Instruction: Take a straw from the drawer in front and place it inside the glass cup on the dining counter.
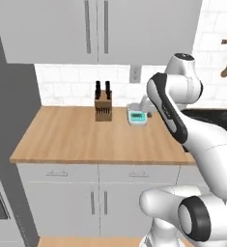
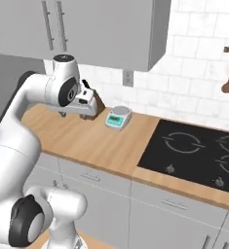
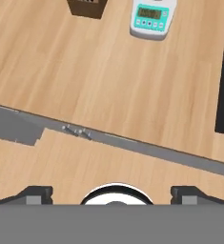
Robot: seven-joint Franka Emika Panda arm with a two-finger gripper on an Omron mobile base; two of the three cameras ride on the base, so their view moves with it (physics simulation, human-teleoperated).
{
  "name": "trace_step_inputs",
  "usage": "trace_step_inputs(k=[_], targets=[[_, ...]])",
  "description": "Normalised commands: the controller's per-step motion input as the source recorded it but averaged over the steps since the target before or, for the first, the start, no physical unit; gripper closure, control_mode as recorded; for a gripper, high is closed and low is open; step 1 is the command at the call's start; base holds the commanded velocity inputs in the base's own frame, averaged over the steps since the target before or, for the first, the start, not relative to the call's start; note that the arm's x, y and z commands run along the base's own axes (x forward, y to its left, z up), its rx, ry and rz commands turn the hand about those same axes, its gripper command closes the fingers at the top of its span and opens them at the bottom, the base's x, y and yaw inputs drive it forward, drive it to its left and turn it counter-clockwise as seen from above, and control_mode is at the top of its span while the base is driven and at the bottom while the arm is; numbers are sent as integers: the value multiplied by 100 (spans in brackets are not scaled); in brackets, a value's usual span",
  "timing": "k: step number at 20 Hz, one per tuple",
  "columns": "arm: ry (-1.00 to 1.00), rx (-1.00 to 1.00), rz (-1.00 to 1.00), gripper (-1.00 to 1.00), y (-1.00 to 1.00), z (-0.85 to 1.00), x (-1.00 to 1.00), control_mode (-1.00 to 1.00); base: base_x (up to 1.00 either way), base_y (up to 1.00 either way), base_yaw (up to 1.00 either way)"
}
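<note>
Here, end effector [image 3: 111,193] spread wide above worktop [image 3: 108,90], near scale [image 3: 151,19].

I see a matt light-wood worktop [image 1: 76,137], glossy black hob [image 2: 194,153], glossy white tiles [image 2: 194,92], and a brown wooden knife block [image 1: 103,109].

A brown knife block [image 1: 103,109] and a teal-faced kitchen scale [image 1: 137,116] stand near each other on the wooden worktop [image 1: 76,137], beside a black hob [image 2: 194,155].

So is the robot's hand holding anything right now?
No, nothing is held. In the hand view the gripper is open, its two dark fingertips wide apart with nothing between them, above the wooden worktop.
</note>
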Motion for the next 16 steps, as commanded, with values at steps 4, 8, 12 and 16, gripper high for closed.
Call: trace_step_inputs(k=[4,8,12,16], targets=[[0,0,0,-100,0,0,0,100,0,-76,59],[0,0,0,-100,0,0,0,100,0,-91,56],[0,0,0,-100,0,0,0,100,0,-87,53],[0,0,0,-100,0,0,0,100,0,-77,49]])
